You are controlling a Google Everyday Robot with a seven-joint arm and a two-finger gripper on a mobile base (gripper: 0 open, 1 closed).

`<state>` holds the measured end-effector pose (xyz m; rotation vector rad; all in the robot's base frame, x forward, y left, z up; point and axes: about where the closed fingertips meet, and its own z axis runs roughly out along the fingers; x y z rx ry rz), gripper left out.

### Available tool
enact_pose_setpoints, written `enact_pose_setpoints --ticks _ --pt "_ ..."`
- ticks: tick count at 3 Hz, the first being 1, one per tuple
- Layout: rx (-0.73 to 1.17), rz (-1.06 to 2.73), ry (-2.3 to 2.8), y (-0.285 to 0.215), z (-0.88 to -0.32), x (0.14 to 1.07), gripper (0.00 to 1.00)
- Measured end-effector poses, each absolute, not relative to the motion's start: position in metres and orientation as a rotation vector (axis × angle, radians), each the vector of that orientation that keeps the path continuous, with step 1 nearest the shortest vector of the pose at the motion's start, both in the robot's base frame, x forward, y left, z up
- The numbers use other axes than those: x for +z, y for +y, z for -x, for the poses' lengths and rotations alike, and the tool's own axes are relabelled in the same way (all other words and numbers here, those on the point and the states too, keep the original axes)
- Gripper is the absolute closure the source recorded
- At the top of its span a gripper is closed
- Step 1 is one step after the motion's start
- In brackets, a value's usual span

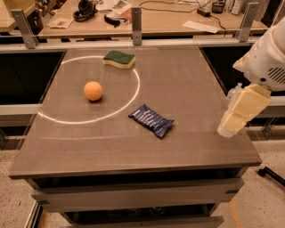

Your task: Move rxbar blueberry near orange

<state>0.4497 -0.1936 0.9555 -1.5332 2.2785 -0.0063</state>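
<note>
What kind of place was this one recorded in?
Probably a robotics lab or office: a desk behind holds headphones and papers, the table bears a white ring, and the gripper hangs by its right edge.

Workshop corner: a grey-brown counter [133, 151] is standing on speckled floor [15, 202].
Behind the counter's far edge a wooden desk [169, 20] is carrying headphones [84, 9] and papers [200, 26]; metal posts [136, 24] are rising between them. The hand [231, 122] is hanging just off the right edge.

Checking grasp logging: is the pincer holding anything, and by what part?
Nothing held. The pincer hangs at the right edge of the table; the rxbar blueberry lies flat on it, untouched.
</note>
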Motion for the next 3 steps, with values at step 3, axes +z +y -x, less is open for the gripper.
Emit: enact_pose_setpoints --ticks 3 --pt "0.182 1.347 2.316 -0.164 -0.460 0.925 0.00"
